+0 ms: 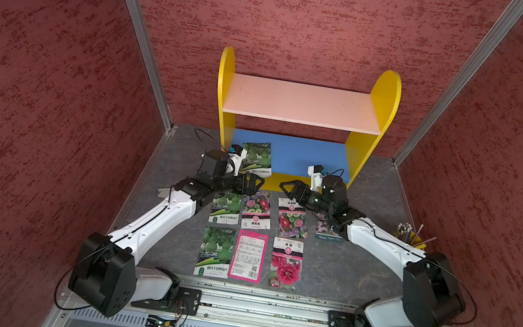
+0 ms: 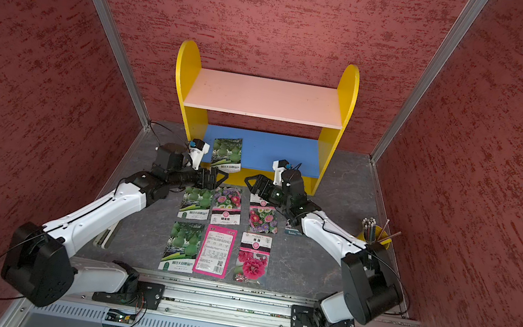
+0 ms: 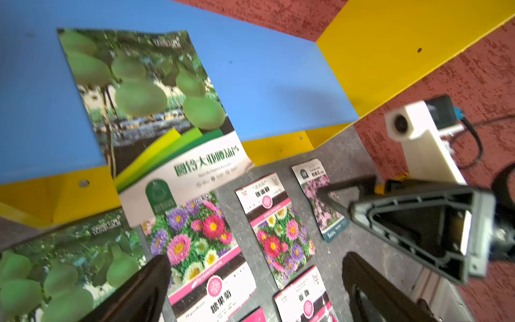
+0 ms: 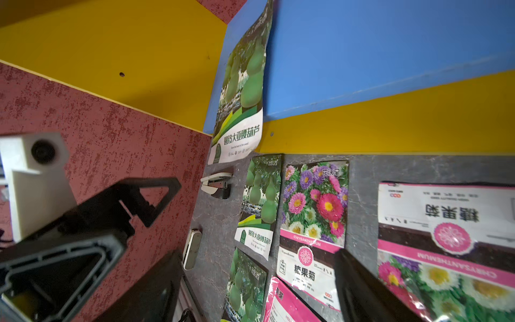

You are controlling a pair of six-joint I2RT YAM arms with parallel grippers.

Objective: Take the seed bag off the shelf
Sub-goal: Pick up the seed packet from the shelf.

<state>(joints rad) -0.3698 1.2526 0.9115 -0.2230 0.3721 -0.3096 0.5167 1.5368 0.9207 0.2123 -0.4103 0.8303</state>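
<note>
The shelf (image 1: 386, 95) carries the gourd-printed seed bag (image 1: 256, 158) at the left end of its blue lower board (image 1: 306, 157), overhanging the front edge, just behind the left jaws, wide open and empty, which face the right jaws, likewise parted and empty.

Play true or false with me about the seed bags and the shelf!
1. A gourd seed bag lies on the blue lower board of the shelf. True.
2. The pink upper board holds two bags. False: nothing lies on it.
3. The left gripper is squeezing a bag. False: it is open and holds nothing.
4. A yellow cup of pencils stands on the table. True.
</note>
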